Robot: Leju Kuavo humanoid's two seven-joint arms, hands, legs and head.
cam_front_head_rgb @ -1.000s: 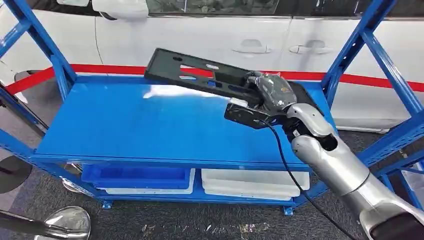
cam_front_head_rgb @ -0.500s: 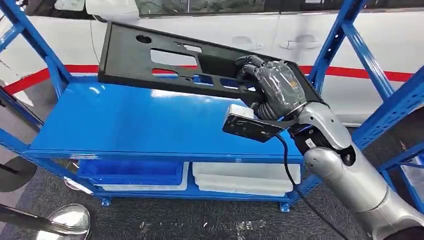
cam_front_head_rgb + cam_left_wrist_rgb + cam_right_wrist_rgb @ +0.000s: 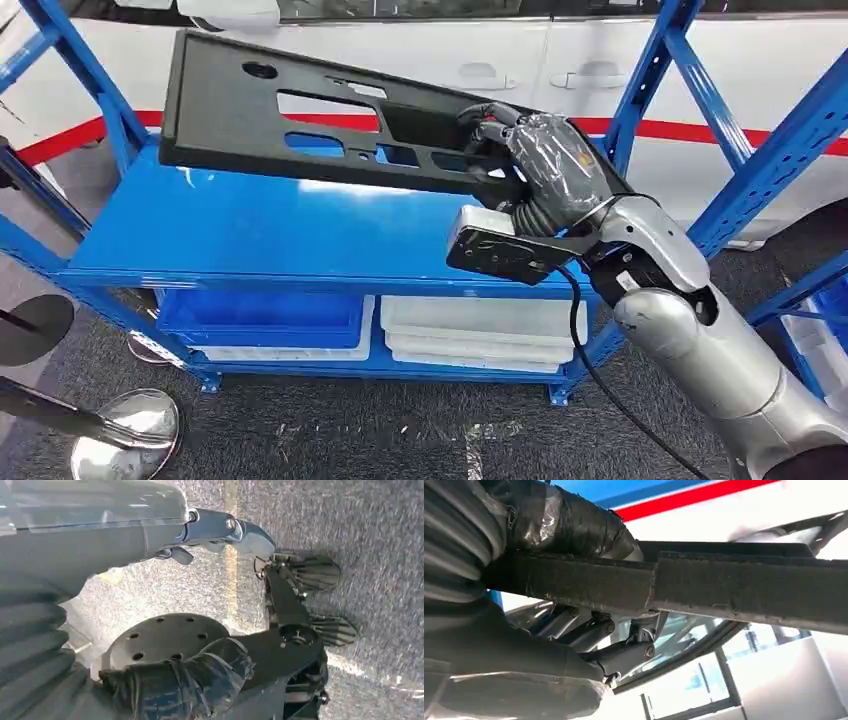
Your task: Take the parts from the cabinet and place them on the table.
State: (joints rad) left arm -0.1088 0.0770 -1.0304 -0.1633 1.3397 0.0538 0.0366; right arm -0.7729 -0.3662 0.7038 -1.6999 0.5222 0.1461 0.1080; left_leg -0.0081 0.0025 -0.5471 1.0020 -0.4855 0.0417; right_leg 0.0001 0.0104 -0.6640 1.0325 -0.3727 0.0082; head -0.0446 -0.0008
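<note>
I am gripping the long flat black plastic panel with cut-out slots [image 3: 330,120] at one end in my right hand [image 3: 545,160], holding it tilted above the blue metal cabinet shelf [image 3: 270,235]. My left hand [image 3: 175,685] is hanging low, seemingly open and holding nothing. Held so far off-centre, the panel is risking twisting loose or clipping the blue upright post [image 3: 85,85].

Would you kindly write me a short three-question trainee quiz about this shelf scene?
1. True or false: the black panel lies flat on the blue shelf.
2. Which hand grips the panel? A) left hand B) right hand
3. Fill in: under the top shelf sit a blue bin and stacked ____ trays.

Key: 1 false, it is lifted and tilted, held at one end. 2 B. 3 white.
</note>
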